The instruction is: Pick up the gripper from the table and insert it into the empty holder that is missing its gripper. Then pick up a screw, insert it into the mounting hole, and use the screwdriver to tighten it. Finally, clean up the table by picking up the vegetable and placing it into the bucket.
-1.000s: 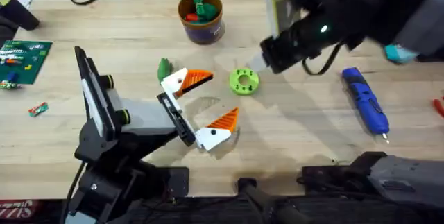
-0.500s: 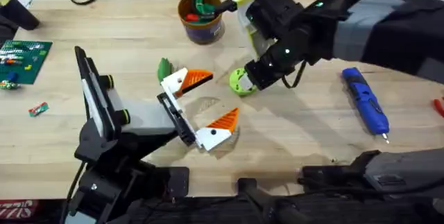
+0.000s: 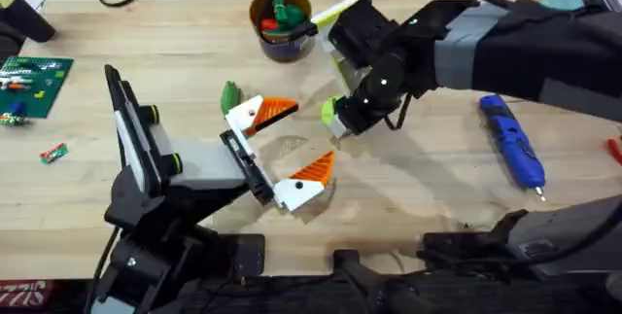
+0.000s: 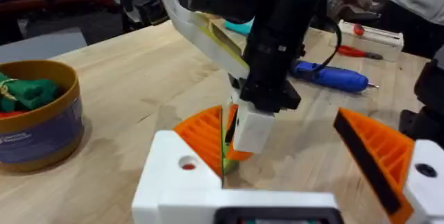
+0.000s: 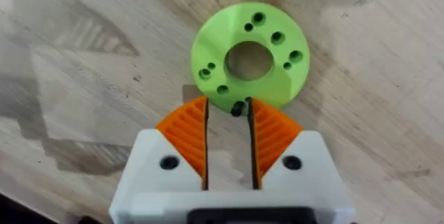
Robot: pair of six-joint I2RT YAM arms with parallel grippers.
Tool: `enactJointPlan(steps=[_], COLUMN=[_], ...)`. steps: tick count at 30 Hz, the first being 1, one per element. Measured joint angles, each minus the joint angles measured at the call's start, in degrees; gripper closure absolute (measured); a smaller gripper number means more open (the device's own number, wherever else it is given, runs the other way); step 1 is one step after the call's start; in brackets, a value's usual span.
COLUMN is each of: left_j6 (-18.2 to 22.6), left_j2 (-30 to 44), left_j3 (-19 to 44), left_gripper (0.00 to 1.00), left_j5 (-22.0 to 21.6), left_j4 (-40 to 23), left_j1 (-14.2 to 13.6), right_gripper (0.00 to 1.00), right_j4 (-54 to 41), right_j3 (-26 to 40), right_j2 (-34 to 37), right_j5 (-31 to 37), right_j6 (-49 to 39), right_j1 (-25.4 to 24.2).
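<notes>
Meanwhile the right claw (image 5: 228, 107) is down at the lime-green disc (image 5: 250, 60) on the tabletop (image 3: 418, 188), its orange pads nearly together and on either side of a small dark screw (image 5: 238, 107) at the disc's rim. The left claw (image 3: 285, 149) rests spread, the vegetable (image 3: 230, 94) just beside its farther finger. The screwdriver (image 3: 512, 144) lies well right, the bucket (image 3: 281, 24) behind.
</notes>
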Motion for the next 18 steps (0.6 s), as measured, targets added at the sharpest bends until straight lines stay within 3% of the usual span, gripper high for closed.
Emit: enactJointPlan(steps=[5,9,13,18], left_j6=[0.0,0.0,0.0,0.0], left_j2=[0.0,0.02,0.02,0.0], left_j3=[0.0,0.0,0.0,0.0], left_gripper=[0.014,0.014,0.014,0.014], left_j5=[0.0,0.0,0.02,0.0], left_j4=[0.0,0.0,0.0,0.0], left_j1=[0.0,0.0,0.0,0.0], right_gripper=[0.69,0.909,0.991,0.998], right_j4=[-1.1,-0.33,0.02,0.04], right_j3=[0.0,-0.01,0.0,0.0], right_j2=[0.21,0.29,0.29,0.29], right_j5=[0.69,1.09,1.33,1.33], right_j6=[0.0,-0.05,-0.01,0.0], right_j1=[0.0,0.0,0.0,0.0])
